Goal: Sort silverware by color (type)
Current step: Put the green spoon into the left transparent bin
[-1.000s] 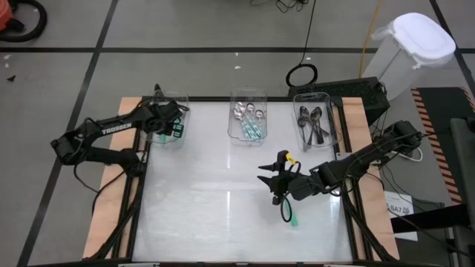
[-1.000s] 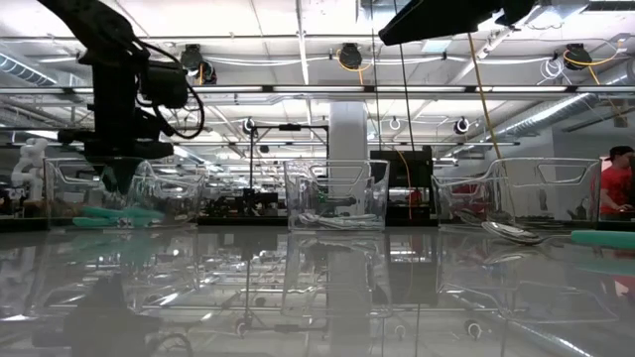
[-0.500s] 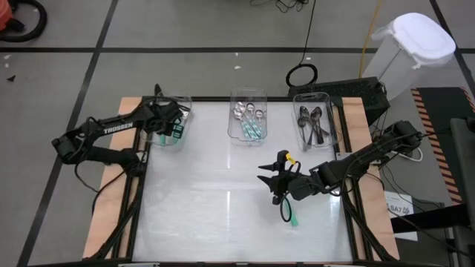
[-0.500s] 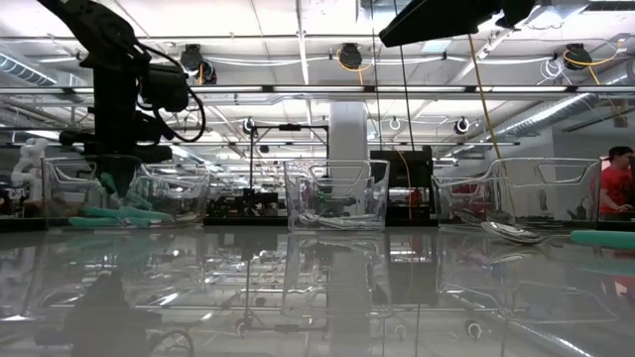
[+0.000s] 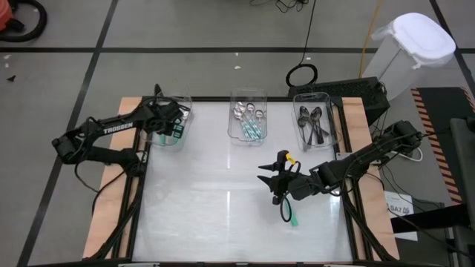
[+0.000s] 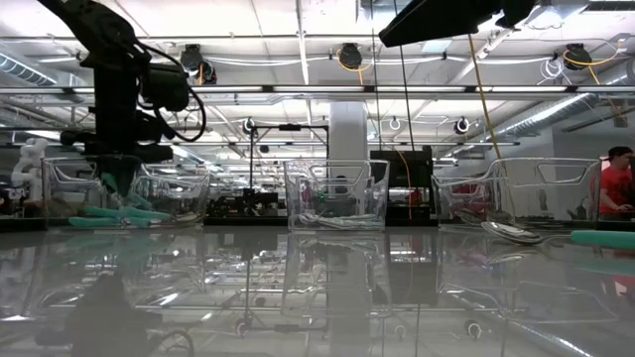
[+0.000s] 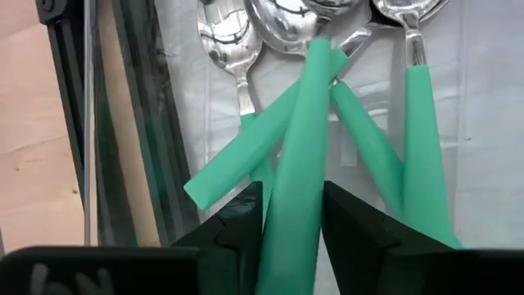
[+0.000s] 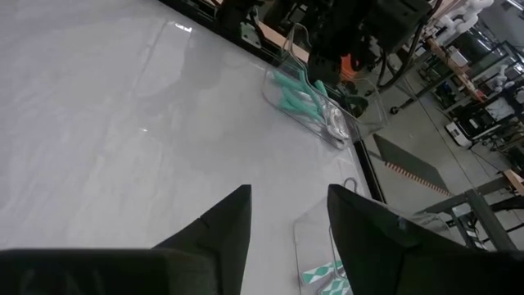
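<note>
My left gripper (image 5: 169,127) points down into the far-left clear bin (image 5: 180,104), where several teal-handled spoons (image 7: 385,156) lie, and it is shut on one teal-handled spoon (image 7: 304,139). My right gripper (image 5: 276,185) hangs open above the table right of centre, nothing between its fingers (image 8: 214,223). Just nearer than it, a teal-handled spoon (image 5: 289,216) lies flat on the table, and the low view shows its handle (image 6: 603,238). The middle bin (image 5: 248,95) holds shiny and teal-handled spoons, the right bin (image 5: 315,95) dark ones. My left gripper has the spoon's teal handle (image 7: 295,209) between its two fingers (image 7: 246,225), toward the handle's free end. The fingers come from above, slanting down. The handle runs away from the fingers, and the spoon's bowl (image 7: 299,24) lies on the other spoons in the bin.
The three clear bins stand in a row along the table's far edge. The white tabletop (image 5: 208,208) spreads between the bins and the near edge. A white lidded can (image 5: 412,48) stands on the floor beyond the far right corner.
In the low view a teal handle has come into sight at my left gripper's fingertips inside the left bin. Both arms have kept their places.
</note>
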